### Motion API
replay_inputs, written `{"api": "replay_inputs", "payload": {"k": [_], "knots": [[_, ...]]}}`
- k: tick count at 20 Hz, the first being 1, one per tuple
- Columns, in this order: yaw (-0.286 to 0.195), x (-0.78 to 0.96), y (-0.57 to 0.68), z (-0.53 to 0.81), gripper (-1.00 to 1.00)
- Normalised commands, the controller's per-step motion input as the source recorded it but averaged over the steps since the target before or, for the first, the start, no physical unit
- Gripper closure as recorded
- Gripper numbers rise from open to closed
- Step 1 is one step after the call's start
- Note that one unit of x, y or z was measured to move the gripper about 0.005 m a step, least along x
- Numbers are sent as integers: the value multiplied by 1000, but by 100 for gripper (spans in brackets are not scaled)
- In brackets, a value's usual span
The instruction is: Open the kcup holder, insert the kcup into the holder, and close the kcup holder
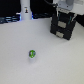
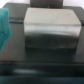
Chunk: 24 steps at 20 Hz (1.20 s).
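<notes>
One kcup (image 1: 32, 53), green and shiny with a pale spot, sits alone on the white tabletop (image 1: 55, 62), toward the exterior view's lower left and well apart from everything else. One kcup holder (image 1: 63, 26), a black boxy unit, stands at the far side on the exterior view's right. One robot arm hangs directly over it, its gripper (image 1: 63, 15) low against the holder's top; whether the jaws are parted or closed, or grip anything, cannot be told at this size. The wrist view shows one blurred grey metallic block (image 2: 51, 28) above a dark surface, with one teal object (image 2: 4, 25) at the frame's edge.
</notes>
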Motion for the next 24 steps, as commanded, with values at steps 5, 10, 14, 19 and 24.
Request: {"api": "replay_inputs", "payload": {"k": [5, 10, 14, 19, 24], "knots": [[-9, -314, 23, -362, -100], [-13, -326, 26, -183, 100], [-15, -72, 8, -4, 100], [-2, -27, 3, 3, 100], [-21, 181, -8, 17, 100]]}}
